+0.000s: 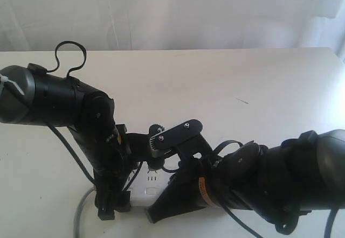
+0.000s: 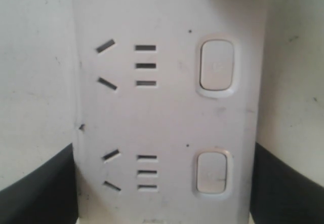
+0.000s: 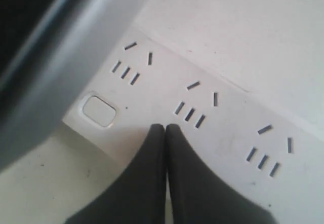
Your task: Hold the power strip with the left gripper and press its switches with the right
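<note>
Item: power strip (image 2: 167, 117), white, flat on the white desk (image 1: 226, 82), low in the exterior view and mostly hidden under both arms. A grey cord (image 1: 80, 216) trails off its left end. Through the left wrist cam you get two socket groups w/ two switches (image 2: 216, 65) alongside, white rounded rectangles; you can't tell on/off from here. Left gripper (image 2: 164, 191): pointing down over the strip, jaws set wide, one black finger (image 2: 35, 193) against each long edge, so gripping the strip across its width. Right gripper (image 3: 165, 129): jaws closed, tips pressed together, resting on the strip's top face in line w/ the switch row, just beside one exposed switch. You see three socket groups past the tips; whatever sits directly under the tips is hidden. Backdrop: white curtain (image 1: 161, 12) behind the desk.
</note>
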